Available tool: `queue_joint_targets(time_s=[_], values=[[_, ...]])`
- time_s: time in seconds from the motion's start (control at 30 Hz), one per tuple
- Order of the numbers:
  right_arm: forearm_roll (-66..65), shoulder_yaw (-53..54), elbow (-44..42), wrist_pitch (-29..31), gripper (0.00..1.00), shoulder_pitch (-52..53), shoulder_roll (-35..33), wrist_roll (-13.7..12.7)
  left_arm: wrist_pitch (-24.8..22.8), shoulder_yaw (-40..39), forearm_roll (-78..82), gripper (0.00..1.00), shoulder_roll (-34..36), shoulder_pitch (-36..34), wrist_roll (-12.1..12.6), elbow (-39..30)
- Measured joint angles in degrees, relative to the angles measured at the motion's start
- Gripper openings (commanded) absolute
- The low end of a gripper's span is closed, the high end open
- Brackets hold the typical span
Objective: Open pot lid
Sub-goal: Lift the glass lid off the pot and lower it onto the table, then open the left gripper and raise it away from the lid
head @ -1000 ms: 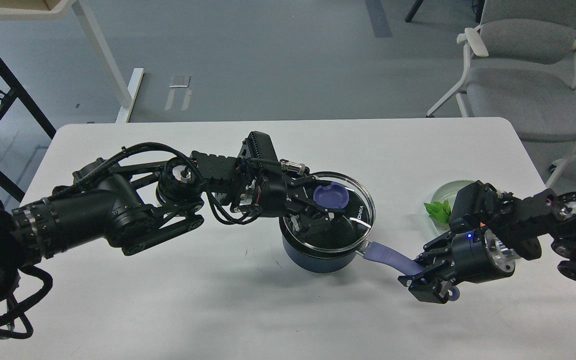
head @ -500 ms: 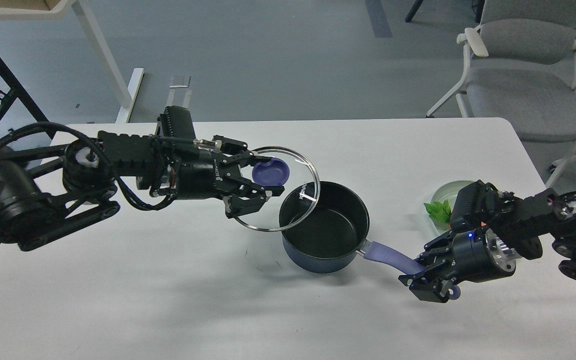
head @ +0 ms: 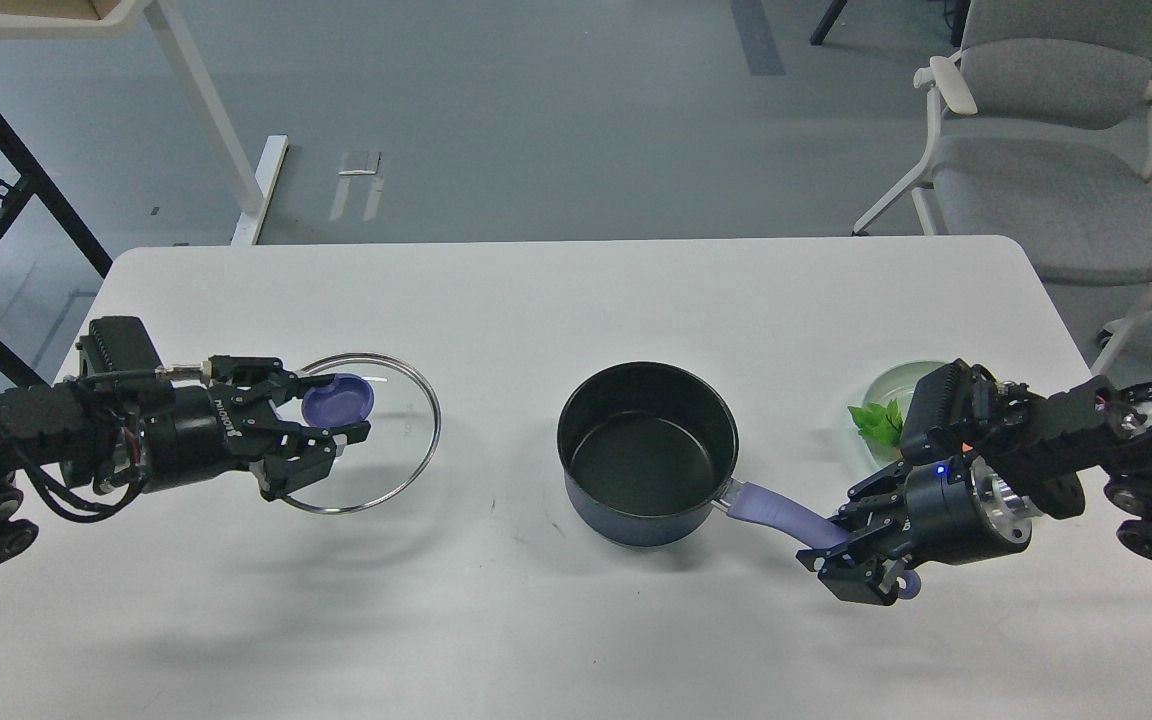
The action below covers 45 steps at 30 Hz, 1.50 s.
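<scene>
Black inside and blue outside, the pot (head: 647, 452) stands uncovered and empty mid-table (head: 576, 290). Its glass lid (head: 368, 432) hangs well to the left, the left gripper (head: 321, 420) clamped on the purple knob (head: 337, 399). The right gripper (head: 861, 560) grips the pot's purple handle (head: 774, 512). A small glass dish (head: 894, 385) holds green leaves (head: 874, 420).

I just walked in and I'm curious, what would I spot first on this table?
Probably the dark pot, open and empty in the middle of the white table, its purple handle gripped by the right gripper. Off to the left, the left gripper holds the glass lid by its purple knob.
</scene>
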Motion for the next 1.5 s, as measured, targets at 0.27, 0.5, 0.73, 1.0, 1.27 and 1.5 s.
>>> queue_joint_targets(time_s=[0.27,0.5,0.73,1.0,1.27,1.5], values=[[0.0,-0.03,0.0,0.0,0.31,0.0,-0.06,0.0,3.05,0.08,0.19,0.36,-0.37,3.63,0.02,6.06],[0.0,-0.03,0.0,0.0,0.31,0.0,-0.01,0.0,4.99,1.91,0.02,0.41,-0.47,5.26,0.02,8.46],[0.0,-0.1,0.0,0.0,0.31,0.0,-0.02,0.0,5.36,2.59,-0.08,0.55,-0.54,5.31,0.02,8.68],[0.0,-0.04,-0.01,0.0,0.31,-0.16,-0.02,0.0,5.4,3.4,-0.17,0.66,-0.72,5.35,0.03,8.93],[0.0,0.02,-0.01,0.0,0.31,-0.17,-0.02,0.0,5.43,3.46,-0.24,0.84,-0.73,5.35,0.03,8.94],[0.0,0.06,-0.01,0.0,0.31,-0.18,-0.01,0.0,5.08,3.51,-5.39,0.97,0.37,5.78,0.03,7.74]])
